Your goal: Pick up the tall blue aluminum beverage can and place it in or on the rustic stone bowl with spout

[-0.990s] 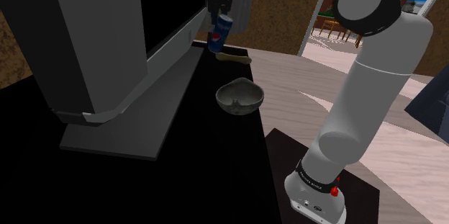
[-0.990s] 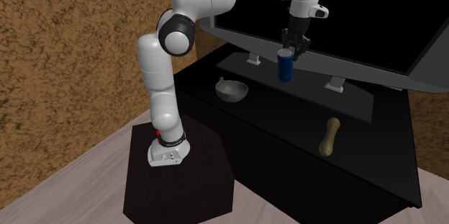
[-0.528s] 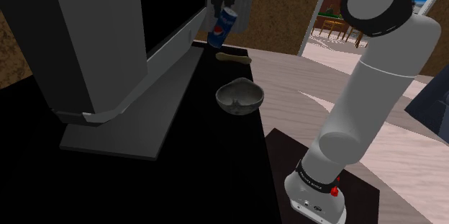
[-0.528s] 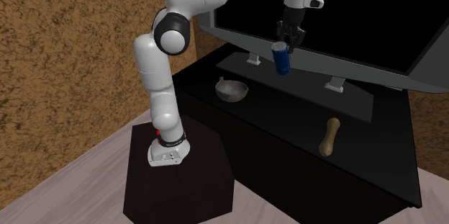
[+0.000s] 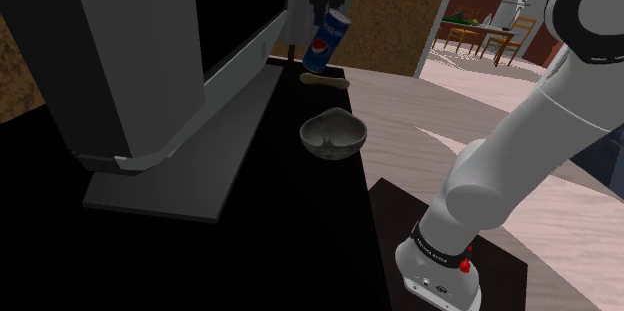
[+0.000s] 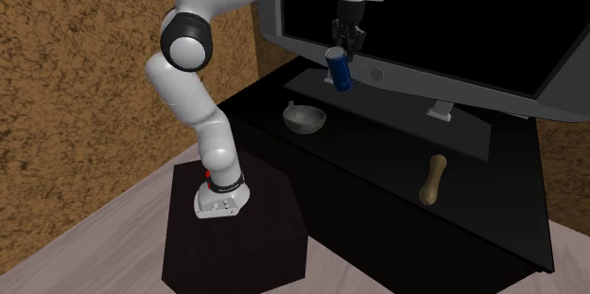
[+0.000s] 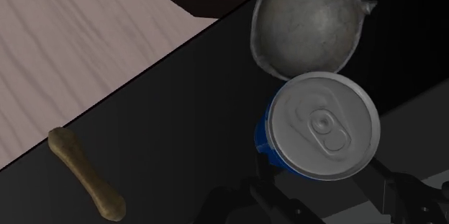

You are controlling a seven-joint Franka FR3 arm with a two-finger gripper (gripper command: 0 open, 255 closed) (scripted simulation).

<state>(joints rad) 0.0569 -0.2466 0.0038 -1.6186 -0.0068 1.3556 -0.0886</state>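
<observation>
The gripper (image 5: 329, 11) clasps the blue can (image 5: 326, 41) near its top, so the can hangs tilted just beneath it, clear of the dark tabletop (image 5: 290, 229), with the grey stone bowl (image 5: 333, 132) at the can's 6 o'clock in the shoulder view.

— What is getting hidden at the wrist?
— The blue can (image 7: 323, 124) is covering part of the grey bowl (image 7: 306, 21); its lid is hiding its side; the gripper (image 7: 324, 179) is being cropped by the picture's edge.
— Elsewhere?
— The arm (image 5: 512, 149) is leaving the shoulder view's top and right edges; the television (image 6: 444, 18) is overrunning the second exterior view's top and right.
</observation>
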